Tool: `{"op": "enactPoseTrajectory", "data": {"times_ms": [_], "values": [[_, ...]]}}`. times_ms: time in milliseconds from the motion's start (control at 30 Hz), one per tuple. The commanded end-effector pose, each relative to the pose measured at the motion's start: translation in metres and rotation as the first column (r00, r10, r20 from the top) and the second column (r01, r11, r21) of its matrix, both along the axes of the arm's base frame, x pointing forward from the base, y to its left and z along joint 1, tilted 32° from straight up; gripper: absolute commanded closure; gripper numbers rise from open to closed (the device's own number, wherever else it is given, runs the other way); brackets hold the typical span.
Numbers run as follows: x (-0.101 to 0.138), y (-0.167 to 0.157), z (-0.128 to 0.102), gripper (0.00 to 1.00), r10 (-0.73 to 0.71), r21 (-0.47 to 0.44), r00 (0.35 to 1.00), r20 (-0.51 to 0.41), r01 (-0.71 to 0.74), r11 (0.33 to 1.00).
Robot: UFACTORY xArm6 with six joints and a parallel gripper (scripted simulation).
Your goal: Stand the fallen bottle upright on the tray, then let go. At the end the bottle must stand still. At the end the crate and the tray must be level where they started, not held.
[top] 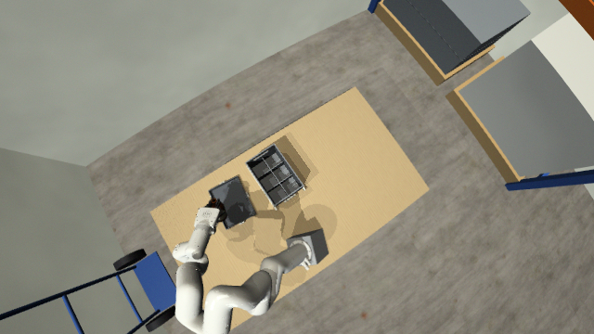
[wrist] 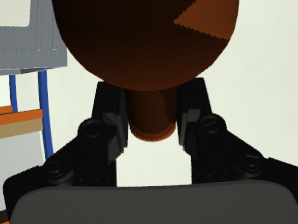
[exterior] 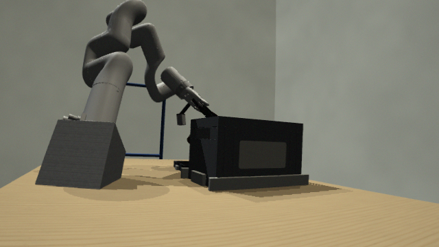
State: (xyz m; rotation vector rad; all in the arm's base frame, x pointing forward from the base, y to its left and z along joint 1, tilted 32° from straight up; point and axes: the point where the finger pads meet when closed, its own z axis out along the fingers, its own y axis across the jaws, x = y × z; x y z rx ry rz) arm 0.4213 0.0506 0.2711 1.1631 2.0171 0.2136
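My gripper (wrist: 150, 75) is shut on the neck of a brown bottle (wrist: 143, 26), whose wide body fills the top of the wrist view. In the overhead view the gripper (top: 214, 207) hangs over the left edge of the dark flat tray (top: 232, 201), and a little of the bottle (top: 213, 203) shows by the fingers. The dark crate (top: 276, 173) with several compartments stands just right of the tray. In the low side view the crate (exterior: 245, 151) hides the tray and the bottle; the gripper (exterior: 206, 110) reaches down behind the crate's top left corner.
The arm's dark base block (top: 314, 246) sits on the wooden table near its front edge. A blue hand cart (top: 139, 283) stands left of the table. Shelving units (top: 524, 107) stand at the far right.
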Motion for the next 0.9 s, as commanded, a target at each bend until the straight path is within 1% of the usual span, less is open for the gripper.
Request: {"op": "enactPoseTrajectory", "data": {"times_ms": [0, 867], "values": [[0.0008, 0.0009, 0.0021, 1.0, -0.006, -0.008, 1.0, 0.02, 0.007, 1.0], [0.0007, 0.0008, 0.0019, 1.0, -0.014, -0.017, 1.0, 0.026, 0.014, 1.0]]}}
